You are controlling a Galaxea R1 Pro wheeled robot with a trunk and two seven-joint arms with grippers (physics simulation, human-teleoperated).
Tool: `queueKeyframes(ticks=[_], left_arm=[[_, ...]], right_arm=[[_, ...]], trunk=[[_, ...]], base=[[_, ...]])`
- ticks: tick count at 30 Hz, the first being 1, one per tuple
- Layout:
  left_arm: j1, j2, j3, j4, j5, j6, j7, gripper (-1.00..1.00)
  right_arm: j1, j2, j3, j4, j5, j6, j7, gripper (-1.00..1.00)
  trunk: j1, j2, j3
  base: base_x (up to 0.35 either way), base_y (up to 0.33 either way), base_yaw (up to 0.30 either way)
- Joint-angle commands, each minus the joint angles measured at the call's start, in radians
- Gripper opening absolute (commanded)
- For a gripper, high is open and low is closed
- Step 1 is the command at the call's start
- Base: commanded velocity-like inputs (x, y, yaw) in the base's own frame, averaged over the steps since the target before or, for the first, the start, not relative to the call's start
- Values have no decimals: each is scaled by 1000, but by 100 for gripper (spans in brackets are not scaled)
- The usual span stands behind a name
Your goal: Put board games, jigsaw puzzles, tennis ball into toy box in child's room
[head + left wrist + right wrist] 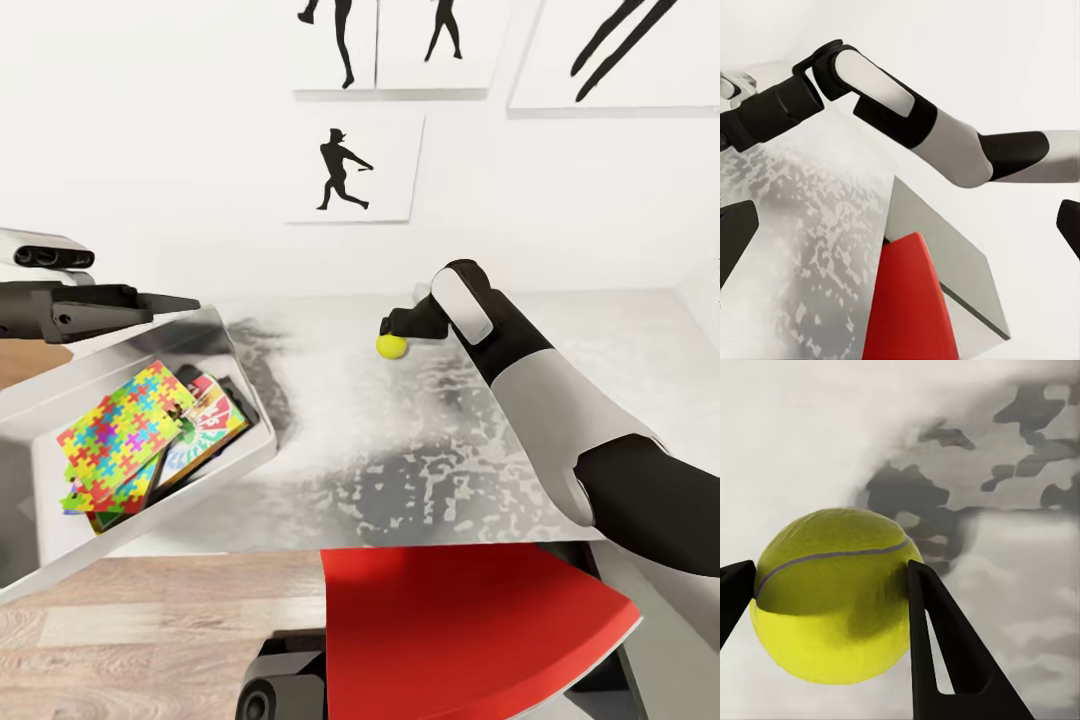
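Centrally, tennis ball [832, 596] caught between the two black fingers [945, 652] of the right gripper [392, 338], pads pressed on either side, seam line running across the upper half. On the head view, same ball [391, 346] seen as a small yellow-green dot at the gripper's tip, over the mottled light grey table [420, 440], near its far edge by the white wall; whether touching the tabletop or just above it, cannot tell. Right arm [540, 400] reaching in from the robot's right, white and black shell, elbow low.

Well apart, toward the robot's left: toy box [60, 540], translucent grey, tilted, on the table's left end, holding a multicoloured jigsaw puzzle [125, 425] on top of a board game [215, 420] with a printed cover, further flat pieces beneath, not clearly separable. Left gripper [150, 300] in the air above the box, dark fingers open, not touching the rim. Left wrist view: black fingertips [735, 236] at either edge, far apart.

Nearer the robot, red chair [470, 630] tucked by the table's front edge, wood-plank floor [130, 630] below. Black ball-player silhouette pictures [345, 170] on the wall behind.
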Motion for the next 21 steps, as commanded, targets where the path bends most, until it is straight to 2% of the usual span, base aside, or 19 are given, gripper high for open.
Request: queueKeyframes(ticks=[1, 7, 14, 21], left_arm=[[-1, 1, 1, 0, 1, 11, -4, 100], [-1, 1, 22, 0, 2, 11, -4, 100], [-1, 1, 26, 0, 2, 11, -5, 100], [-1, 3, 28, 0, 1, 11, -7, 100]], right_arm=[[-1, 0, 3, -1, -11, 1, -11, -100], [-1, -1, 3, -13, -11, 3, -11, -100], [-1, -3, -1, -50, -11, 29, -11, -100], [2, -9, -53, -131, -16, 29, -6, -100]], trunk=[[1, -2, 0], [1, -2, 10], [1, -2, 22], [1, -2, 33]], base=[[0, 0, 0], [0, 0, 0], [-6, 0, 0], [-138, 0, 0]])
